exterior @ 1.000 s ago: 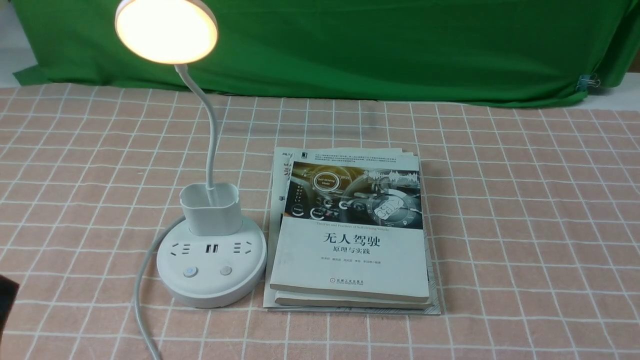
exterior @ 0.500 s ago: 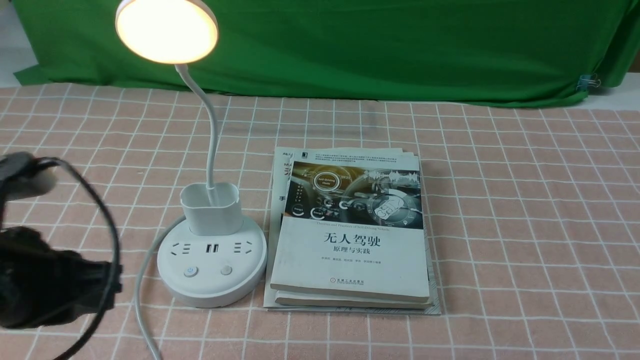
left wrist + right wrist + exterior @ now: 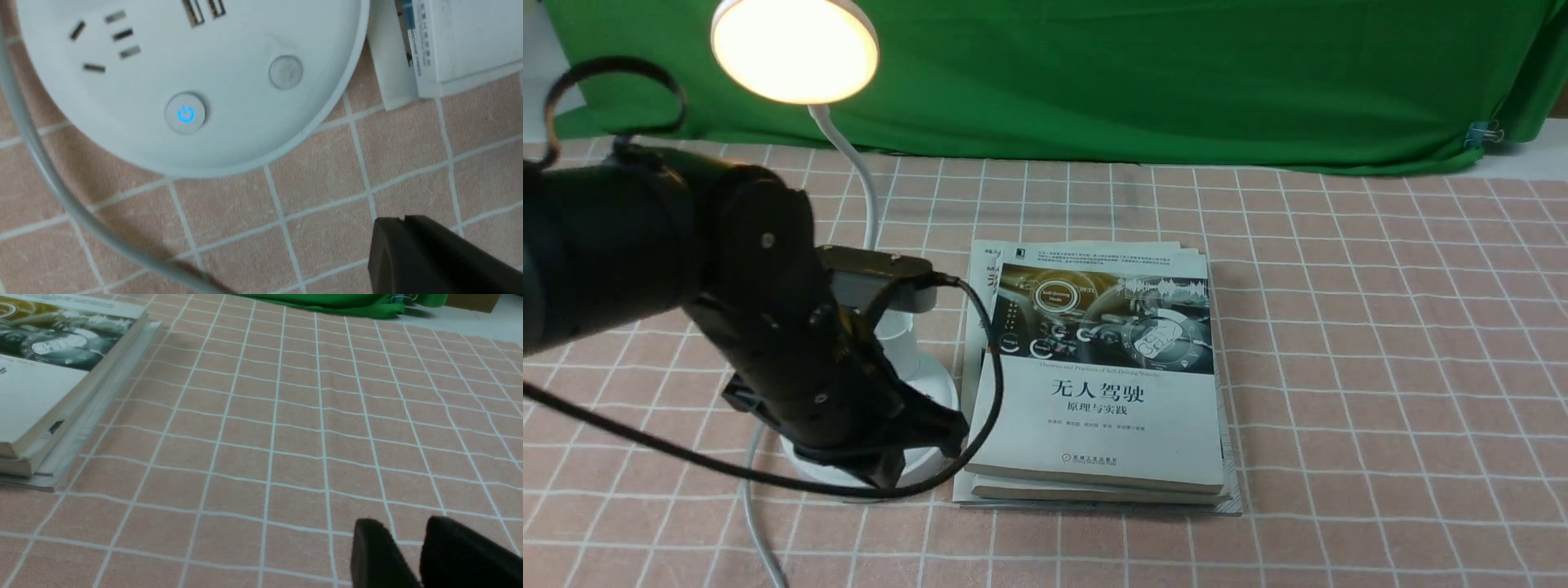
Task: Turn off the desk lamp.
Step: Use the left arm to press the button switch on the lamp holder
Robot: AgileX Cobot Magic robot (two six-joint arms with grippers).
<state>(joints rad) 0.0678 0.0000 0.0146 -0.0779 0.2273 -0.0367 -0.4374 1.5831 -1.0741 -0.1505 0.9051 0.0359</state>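
Light glows from the head of the desk lamp (image 3: 792,57), which stands on the robot's left side of the table (image 3: 1339,367), beside the books (image 3: 1094,425). Its base carries two buttons: one with a lit blue power mark (image 3: 185,113), the other a plain button (image 3: 285,72). The blue one is probably the switch, though no picture proves which controls the light. Pressing the plain one could leave the lamp on.

The left gripper (image 3: 403,219) has its fingers pressed together with nothing between them, a fair poking tip. In the left wrist view the tips appear off to the side of both buttons, so coming straight down now would likely miss the switch. A push near the rim could tip or slide the base, and a second tap might relight the lamp.

The arm is close to the bendy neck (image 3: 849,163) and could knock it. Its own black cable (image 3: 992,392) loops near the books and might drag them.

The right gripper (image 3: 402,522) has its fingers slightly spread, holding nothing.
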